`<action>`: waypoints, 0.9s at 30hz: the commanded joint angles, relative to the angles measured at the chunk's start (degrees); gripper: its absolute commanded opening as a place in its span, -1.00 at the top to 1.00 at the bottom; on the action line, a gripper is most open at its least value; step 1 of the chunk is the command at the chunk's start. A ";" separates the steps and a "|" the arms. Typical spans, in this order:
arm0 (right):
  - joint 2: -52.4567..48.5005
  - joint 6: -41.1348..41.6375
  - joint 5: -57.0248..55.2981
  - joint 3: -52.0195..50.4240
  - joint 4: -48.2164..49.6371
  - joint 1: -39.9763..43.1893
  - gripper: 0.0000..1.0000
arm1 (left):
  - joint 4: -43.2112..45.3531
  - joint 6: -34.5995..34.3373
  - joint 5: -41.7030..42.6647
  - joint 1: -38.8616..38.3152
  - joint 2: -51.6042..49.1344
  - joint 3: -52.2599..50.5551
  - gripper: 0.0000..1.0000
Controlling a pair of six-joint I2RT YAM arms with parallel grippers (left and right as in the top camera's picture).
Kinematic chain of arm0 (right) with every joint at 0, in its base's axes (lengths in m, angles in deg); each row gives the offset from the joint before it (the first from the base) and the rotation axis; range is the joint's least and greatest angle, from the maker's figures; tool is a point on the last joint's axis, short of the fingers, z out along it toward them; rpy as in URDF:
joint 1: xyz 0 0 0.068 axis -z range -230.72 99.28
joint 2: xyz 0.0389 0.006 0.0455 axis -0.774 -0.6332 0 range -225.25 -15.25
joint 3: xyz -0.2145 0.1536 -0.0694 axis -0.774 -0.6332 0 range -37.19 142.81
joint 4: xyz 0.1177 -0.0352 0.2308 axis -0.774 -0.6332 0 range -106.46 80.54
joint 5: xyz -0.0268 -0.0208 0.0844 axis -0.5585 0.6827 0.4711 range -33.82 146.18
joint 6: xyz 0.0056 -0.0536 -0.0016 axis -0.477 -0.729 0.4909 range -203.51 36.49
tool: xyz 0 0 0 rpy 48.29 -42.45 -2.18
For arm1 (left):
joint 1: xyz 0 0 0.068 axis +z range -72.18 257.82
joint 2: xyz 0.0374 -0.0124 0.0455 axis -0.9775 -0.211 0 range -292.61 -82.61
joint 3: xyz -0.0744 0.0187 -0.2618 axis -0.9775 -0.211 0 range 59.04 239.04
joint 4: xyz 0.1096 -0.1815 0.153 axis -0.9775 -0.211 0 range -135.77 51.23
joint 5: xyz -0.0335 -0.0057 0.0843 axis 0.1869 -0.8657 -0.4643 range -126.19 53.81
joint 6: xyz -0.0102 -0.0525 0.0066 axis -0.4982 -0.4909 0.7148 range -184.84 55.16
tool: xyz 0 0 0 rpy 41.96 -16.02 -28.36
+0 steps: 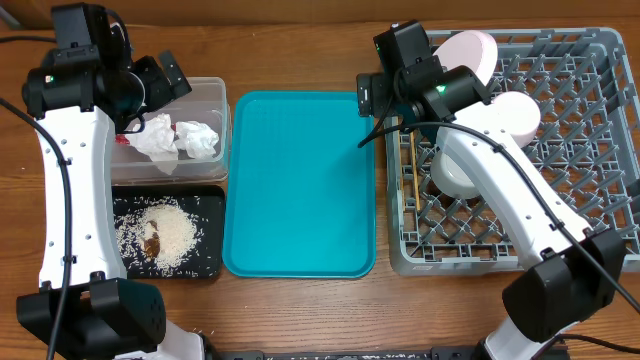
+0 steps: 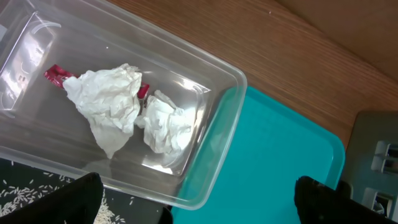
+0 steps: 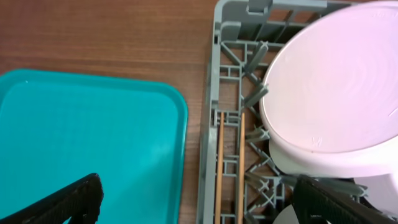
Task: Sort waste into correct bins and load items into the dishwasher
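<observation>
We cannot read any words or numbers in these pictures. The pink plate (image 3: 336, 87) has a tiny mark near its rim, but it is too small for us to read. The red wrapper (image 2: 56, 74) is partly hidden under the paper, and we cannot make out any letters on it.
</observation>
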State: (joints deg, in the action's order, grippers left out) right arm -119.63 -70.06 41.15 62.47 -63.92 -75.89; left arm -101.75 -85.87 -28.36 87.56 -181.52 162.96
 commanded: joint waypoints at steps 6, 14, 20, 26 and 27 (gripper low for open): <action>0.79 0.09 -0.35 0.85 0.09 0.15 -1.00 | 0.00 0.24 -0.79 -0.37 -0.31 1.33 -0.99; 0.79 -0.09 -0.57 0.85 0.15 0.15 -1.00 | 0.00 0.24 -0.79 -0.37 -0.31 1.33 -1.00; 3.13 -0.35 -0.55 0.70 -1.05 0.33 -1.00 | 0.00 0.26 -0.79 -0.37 -0.31 1.33 -1.00; 13.64 -0.11 1.77 0.70 3.32 0.33 -1.00 | 0.00 0.24 -0.79 -0.39 -0.31 1.33 -1.00; 14.75 -0.13 1.62 0.70 3.74 0.39 -1.00 | 0.00 0.24 -0.79 -0.37 -0.31 1.33 -1.00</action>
State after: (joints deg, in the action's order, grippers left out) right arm -114.03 -70.06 42.40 62.41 -61.95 -75.84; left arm -101.75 -85.87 -28.38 87.56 -181.52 162.96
